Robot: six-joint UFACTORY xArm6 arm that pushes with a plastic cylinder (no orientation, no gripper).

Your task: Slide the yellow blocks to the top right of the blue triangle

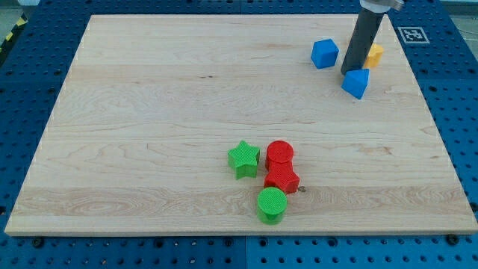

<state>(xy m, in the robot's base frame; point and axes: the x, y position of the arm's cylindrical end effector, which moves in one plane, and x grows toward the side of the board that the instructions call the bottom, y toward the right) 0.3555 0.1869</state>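
A: Quick pass. Yellow block (374, 54) sits at the view's top right, half hidden behind the rod, shape unclear. Only one yellow piece shows; if there's a second, I can't see it.

B: And the blue triangle (356, 82)?

A: Just below and to the view's left of the yellow one, close by. My tip (349, 72) is at the triangle's upper left edge, seemingly touching, with the blue cube (325, 53) near on the view's left.

B: Claw state?

A: No claw on this rig, just a straight rod, so nothing to call wide, narrow or holding. It only pushes.

B: How will the yellow one handle?

A: Guessing: small, light, rigid, ribbed plastic look. Should slide easily on smooth wood and may spin if hit off-centre. No taking hold; press on a flat side, low, through its middle. Looks already roughly up-right of the triangle, so little travel needed, I'd judge.

B: Risks?

A: Crowded corner. A push could knock the triangle or run yellow off the board (149, 97) edge, which is near.

B: Surface, room?

A: Pale wooden board, flat, on a blue perforated table (30, 90). Green star (243, 158), two red blocks (281, 166) and a green cylinder (272, 204) cluster at the view's bottom centre, well apart.
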